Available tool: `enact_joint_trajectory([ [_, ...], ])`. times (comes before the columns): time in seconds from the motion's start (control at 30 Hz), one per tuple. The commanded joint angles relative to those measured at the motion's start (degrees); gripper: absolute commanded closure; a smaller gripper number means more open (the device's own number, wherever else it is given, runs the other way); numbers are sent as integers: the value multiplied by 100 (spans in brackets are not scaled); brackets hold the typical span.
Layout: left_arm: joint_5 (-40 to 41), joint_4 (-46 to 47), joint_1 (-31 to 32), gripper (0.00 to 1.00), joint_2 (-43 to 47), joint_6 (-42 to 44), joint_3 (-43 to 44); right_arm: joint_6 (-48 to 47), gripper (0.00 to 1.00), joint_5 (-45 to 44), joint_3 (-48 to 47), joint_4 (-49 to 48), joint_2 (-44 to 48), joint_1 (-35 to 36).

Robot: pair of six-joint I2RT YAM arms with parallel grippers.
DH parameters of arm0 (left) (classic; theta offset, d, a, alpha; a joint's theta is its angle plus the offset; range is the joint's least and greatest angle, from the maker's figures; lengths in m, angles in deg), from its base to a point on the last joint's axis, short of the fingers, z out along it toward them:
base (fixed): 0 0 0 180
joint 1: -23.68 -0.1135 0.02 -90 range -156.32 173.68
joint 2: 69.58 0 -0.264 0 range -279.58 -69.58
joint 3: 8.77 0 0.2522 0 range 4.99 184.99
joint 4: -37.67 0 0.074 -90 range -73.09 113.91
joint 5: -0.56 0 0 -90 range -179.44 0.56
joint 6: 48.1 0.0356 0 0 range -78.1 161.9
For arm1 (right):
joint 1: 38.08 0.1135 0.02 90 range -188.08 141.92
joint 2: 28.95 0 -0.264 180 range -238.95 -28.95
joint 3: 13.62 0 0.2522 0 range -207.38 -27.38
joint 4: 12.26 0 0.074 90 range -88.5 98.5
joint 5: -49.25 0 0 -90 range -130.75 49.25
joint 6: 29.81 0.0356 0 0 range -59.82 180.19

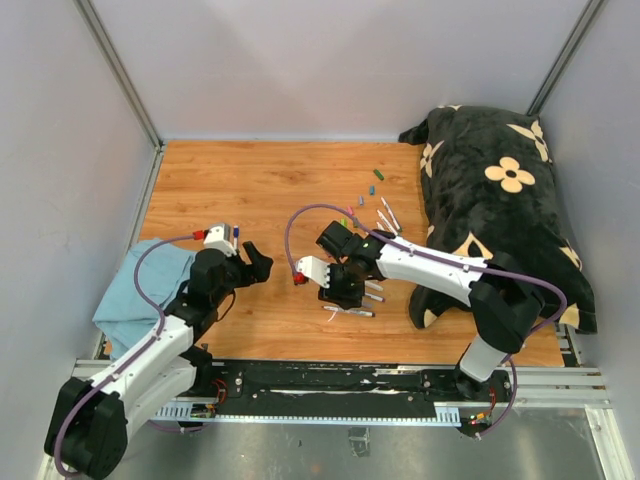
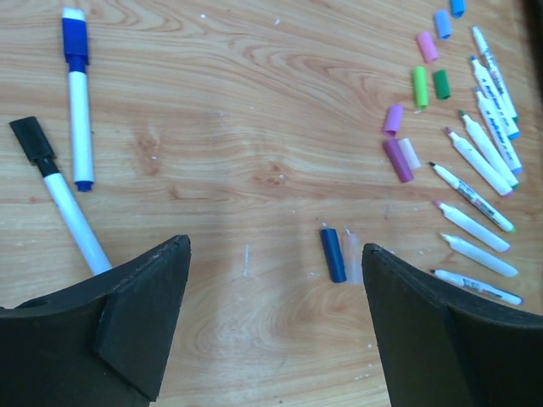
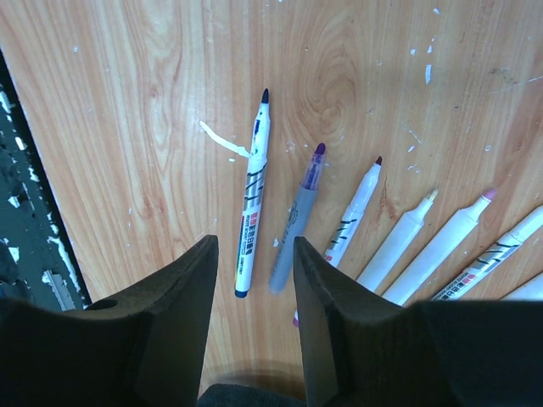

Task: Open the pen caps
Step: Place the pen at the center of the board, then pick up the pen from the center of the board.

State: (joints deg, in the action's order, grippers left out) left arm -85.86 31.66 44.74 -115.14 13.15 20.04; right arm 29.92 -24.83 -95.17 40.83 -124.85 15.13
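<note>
My left gripper (image 2: 276,246) is open above the bare wood, holding nothing. Just inside its right finger a dark blue pen cap (image 2: 333,254) lies beside a clear one (image 2: 352,254). More loose pen caps lie farther off: purple (image 2: 397,159), green (image 2: 419,86), pink (image 2: 427,47). A white marker still wears its blue cap (image 2: 75,38), and another has a black cap (image 2: 32,140). My right gripper (image 3: 253,246) is open and empty over uncapped pens, a white one (image 3: 253,203) and a grey one (image 3: 297,220). In the top view the left gripper (image 1: 255,262) and right gripper (image 1: 342,288) face each other mid-table.
A black pillow with cream flowers (image 1: 500,200) fills the right side. A blue cloth (image 1: 140,285) lies at the left edge beside my left arm. A row of uncapped white pens (image 2: 475,229) fans out on the right. Grey walls enclose the wooden table (image 1: 250,180).
</note>
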Motion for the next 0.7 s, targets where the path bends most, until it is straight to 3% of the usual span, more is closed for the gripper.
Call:
enact_joint_trajectory([
  [0.0,493,-164,-36,14,-343,362,353,-155,58,253,-61,197,303,-181],
  [0.37,1014,-301,-69,11,-1549,482,950,-178,58,492,-36,211,507,-478],
  [0.67,971,-323,-340,10,-2070,548,1197,-195,58,528,-27,212,560,-536],
])
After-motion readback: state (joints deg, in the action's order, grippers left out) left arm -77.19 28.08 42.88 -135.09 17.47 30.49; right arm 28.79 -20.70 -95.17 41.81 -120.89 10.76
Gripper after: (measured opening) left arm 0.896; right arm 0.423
